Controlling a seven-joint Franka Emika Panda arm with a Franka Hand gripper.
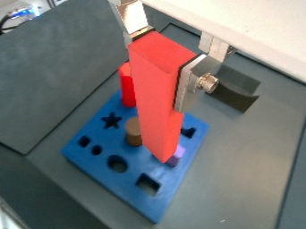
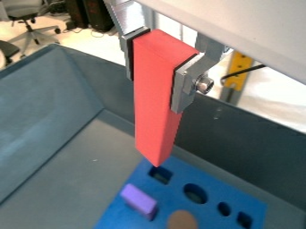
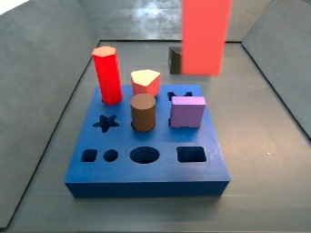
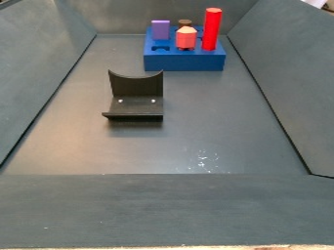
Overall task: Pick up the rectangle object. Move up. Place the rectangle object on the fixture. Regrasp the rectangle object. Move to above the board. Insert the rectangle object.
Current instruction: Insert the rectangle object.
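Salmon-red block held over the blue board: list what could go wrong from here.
1. The gripper holds the salmon-red block only at its top, so the long free end could swing or tilt and catch the rim of a hole in the blue board.
2. The brown cylinder and the red six-sided post stand close by; a sideways drift might knock them.
3. The purple block also stands near the open holes.

Both side views face the board [image 3: 145, 177] [image 4: 183, 61] from opposite ends.

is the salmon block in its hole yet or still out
Out. In both wrist views the hand holds the rectangle object upright above the board, its lower end clear of the square hole.
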